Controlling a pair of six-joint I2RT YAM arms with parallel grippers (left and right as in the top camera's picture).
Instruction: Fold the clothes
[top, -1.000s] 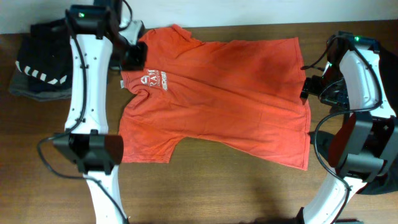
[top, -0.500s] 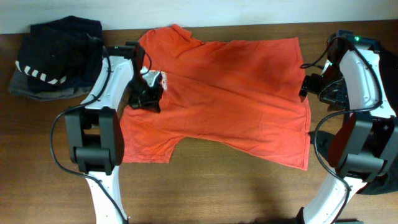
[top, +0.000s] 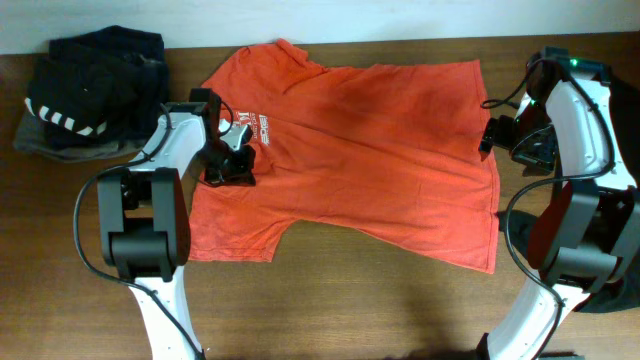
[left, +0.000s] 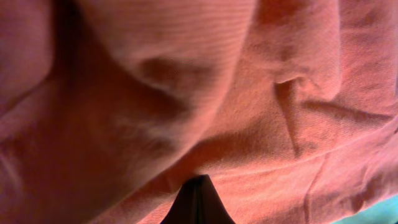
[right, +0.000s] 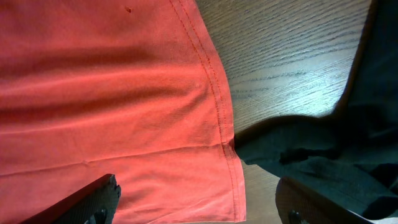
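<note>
1. At my left fingers (top: 228, 165), orange-red cloth fills the wrist view and only one dark tip shows, so I cannot tell whether they are apart or together. They are down at the T-shirt (top: 370, 150), with its small white chest logo (top: 255, 128) just beside them.
2. My right fingers (top: 492, 135) stand wide apart and grip nothing. The T-shirt's stitched hem runs between them, low beneath.
3. Between my two sets of fingers, the T-shirt lies spread out on the wooden counter (top: 400, 300), logo side up and both sleeves out.
4. Out past my left fingers, away from the T-shirt, a dark striped pile (top: 80, 100) rests near the counter's corner.
</note>
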